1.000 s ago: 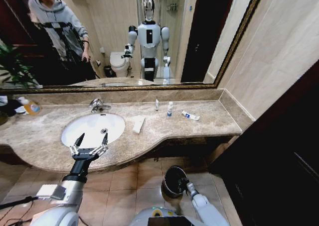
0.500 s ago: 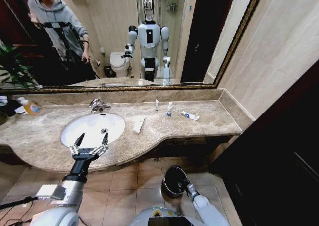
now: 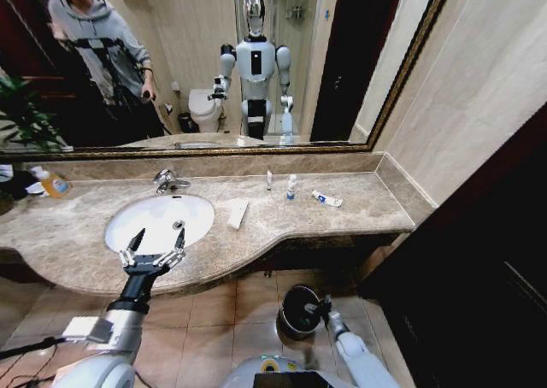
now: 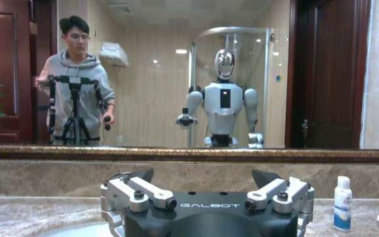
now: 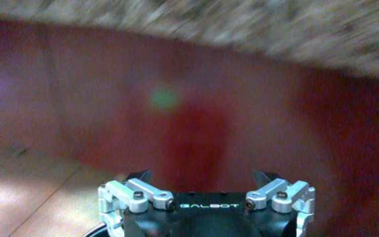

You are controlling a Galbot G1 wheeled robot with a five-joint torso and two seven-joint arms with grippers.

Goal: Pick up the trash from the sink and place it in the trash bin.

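A beige marble counter point(image 3: 359, 204) runs along a wall under a wide mirror point(image 3: 282, 55) with a dark gilt frame, and tan tiled walls close the corner on the right. Set into the counter is the sink point(image 3: 160, 222), a white oval basin with a chrome faucet point(image 3: 167, 180) at its back rim. The basin itself looks bare apart from its drain. The trash lies on the stone to the right of the basin: a flat white bar point(image 3: 238, 213) just beside the rim, then a slim white vial point(image 3: 269, 179) and a white bottle with a blue label point(image 3: 291, 187) standing near the back wall, and a white-blue tube point(image 3: 326, 198) lying further right. A bottle of orange liquid point(image 3: 53, 183) stands at the far left end, beside a green plant point(image 3: 21, 114).

The left gripper point(image 3: 155, 244) hovers over the front edge of the basin with its fingers spread apart and nothing between them; the left wrist view shows the same open fingers point(image 4: 140, 190) facing the mirror. Down on the brown tiled floor, the trash bin point(image 3: 299, 311) sits below the counter edge, and the right gripper point(image 3: 321, 307) is at its rim; in the right wrist view its fingers point(image 5: 140, 186) stand apart
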